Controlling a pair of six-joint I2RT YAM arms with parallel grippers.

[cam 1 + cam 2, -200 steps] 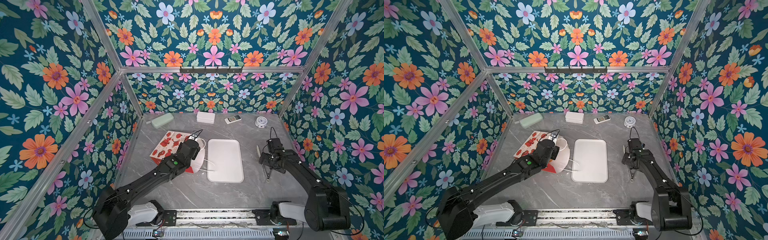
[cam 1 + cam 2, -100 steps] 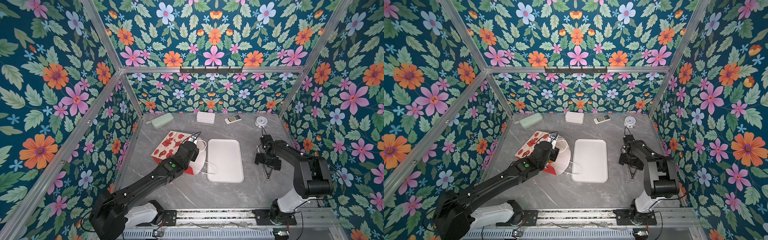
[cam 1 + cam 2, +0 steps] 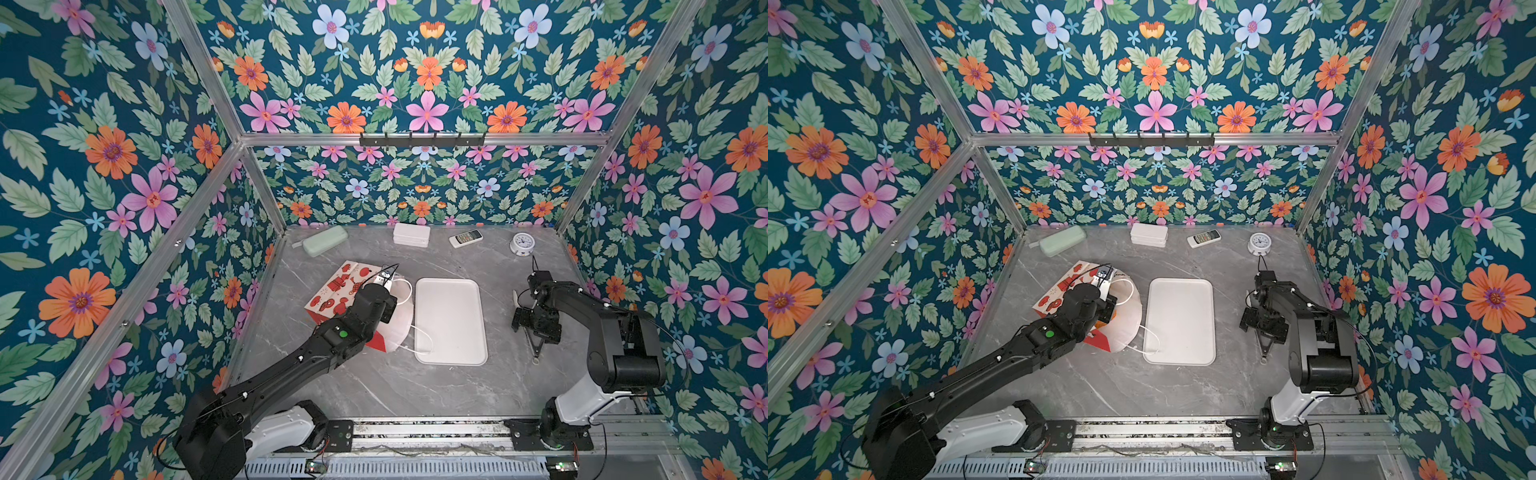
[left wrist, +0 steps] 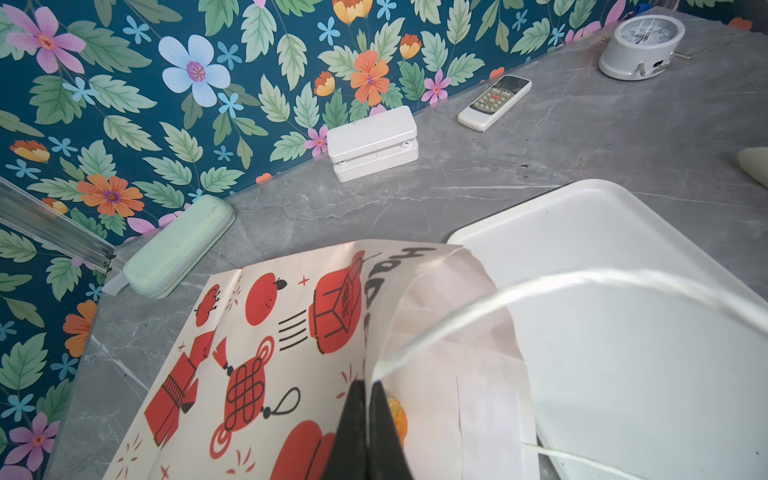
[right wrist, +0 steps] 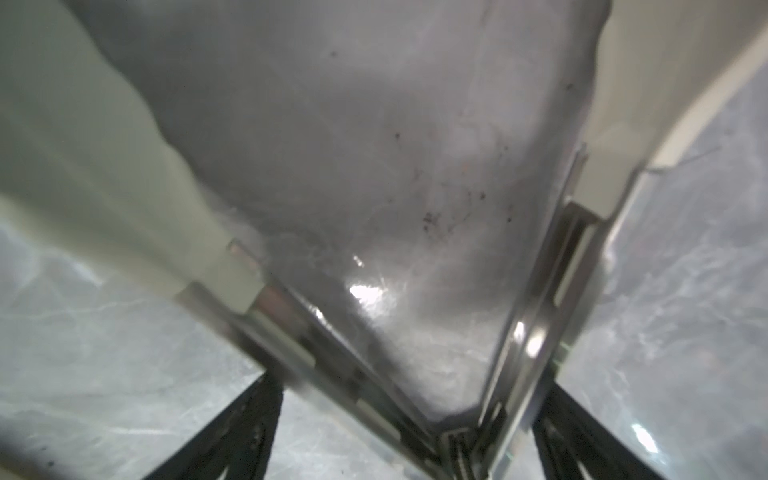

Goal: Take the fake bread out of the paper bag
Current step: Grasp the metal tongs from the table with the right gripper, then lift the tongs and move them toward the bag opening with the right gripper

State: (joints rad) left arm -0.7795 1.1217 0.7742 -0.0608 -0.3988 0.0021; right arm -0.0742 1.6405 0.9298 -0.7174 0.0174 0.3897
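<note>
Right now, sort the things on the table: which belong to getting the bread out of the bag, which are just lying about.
Job in hand: paper bag, its edge pinched by the shut left gripper; fake bread, an orange glimpse inside; tongs, likely the tool, under the open right gripper; white tray, likely landing spot.

Lying about: green case, white box, remote, clock.

Matte black, boxy links on left arm (image 3: 291,365) and right arm (image 3: 582,299), rounded at the joints. Glossy white shell near each base (image 3: 286,428), (image 3: 582,401). Round green light (image 3: 343,333) on the left forearm. Small white clips (image 3: 245,393) along the left links. Thin black cable looped off each wrist (image 3: 388,268), (image 3: 533,264). Black base plates (image 3: 338,432) bolted to a silver rail (image 3: 428,430). Left gripper (image 4: 366,388) with plain black, tapered fingers (image 4: 351,432).
</note>
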